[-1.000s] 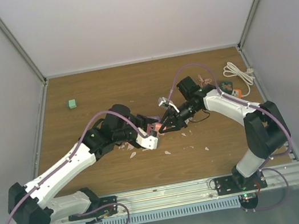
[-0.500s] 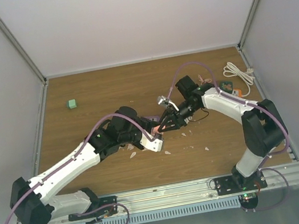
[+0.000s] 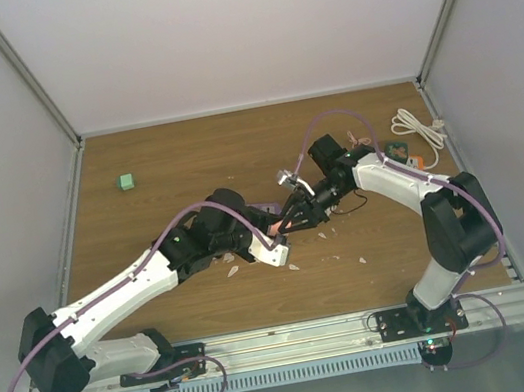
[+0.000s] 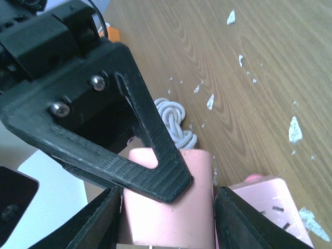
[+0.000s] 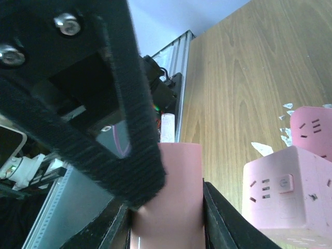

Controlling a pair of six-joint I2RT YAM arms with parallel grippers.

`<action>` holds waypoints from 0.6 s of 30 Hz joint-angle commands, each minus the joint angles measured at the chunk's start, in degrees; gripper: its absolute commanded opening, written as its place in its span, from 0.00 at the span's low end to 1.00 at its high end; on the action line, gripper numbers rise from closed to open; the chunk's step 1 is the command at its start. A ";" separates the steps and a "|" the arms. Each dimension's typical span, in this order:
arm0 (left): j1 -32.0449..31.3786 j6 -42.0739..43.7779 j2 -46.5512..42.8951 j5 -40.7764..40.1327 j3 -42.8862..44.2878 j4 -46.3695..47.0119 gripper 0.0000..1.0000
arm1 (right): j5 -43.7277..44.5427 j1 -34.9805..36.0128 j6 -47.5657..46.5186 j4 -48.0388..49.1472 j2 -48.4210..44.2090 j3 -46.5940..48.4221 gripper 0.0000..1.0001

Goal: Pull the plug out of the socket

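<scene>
Where it is: the socket (image 4: 176, 228), a pinkish-orange block with rounded edges, sits near the middle of the table (image 3: 163, 152), right where the two arms meet.
Right pincer: the right gripper (image 5: 166, 223) is clamped narrow on the socket, one finger on each flank.
Left pincer: the left gripper (image 4: 167, 207) has its jaws close against both sides of the same block. Whether they actually bite, I cannot tell.
Plug: I can't make out a seam or a plug apart from the block; the fingers cover too much.
Long axis: it looks to run along the line between the two wrists, roughly 8 o'clock to 2 o'clock seen from above. I cannot tell which end points which way.
Neighbours: a pink cube (image 5: 280, 197) with slots sits just beside the socket at about 11 o'clock, and a white cord (image 3: 415, 128) lies well apart at 2 o'clock.
Risk, same piece: if both pincers sit on one half, a pull would part nothing — the arms would only strain against each other.
Risk, slip: the smooth rounded faces could slide out of a light grip.
Risk, clash: the fingers cross closely here, so a skewed pull could knock them together or nudge the cube.
</scene>
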 commanded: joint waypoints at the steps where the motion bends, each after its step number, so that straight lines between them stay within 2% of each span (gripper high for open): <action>1: -0.39 -0.49 0.21 -2.16 -1.75 4.04 0.52 | -3.36 -0.23 -2.21 -2.13 0.15 1.57 0.05; 7: -0.39 -1.11 0.21 -2.42 -1.46 4.55 0.57 | -3.19 -0.31 -2.17 -2.00 0.66 1.72 0.04; 13: -0.39 -2.54 0.16 -0.56 -0.35 3.24 0.42 | -2.94 -0.31 -2.05 -2.08 0.87 2.07 0.05; 15: -0.39 -3.23 -0.04 0.03 -0.17 2.31 0.37 | -2.57 -0.24 -2.01 -2.00 0.71 2.18 0.16; 18: -0.39 -4.90 -1.20 2.10 0.01 0.14 0.32 | -2.34 -0.67 -2.14 -1.62 0.43 2.12 0.46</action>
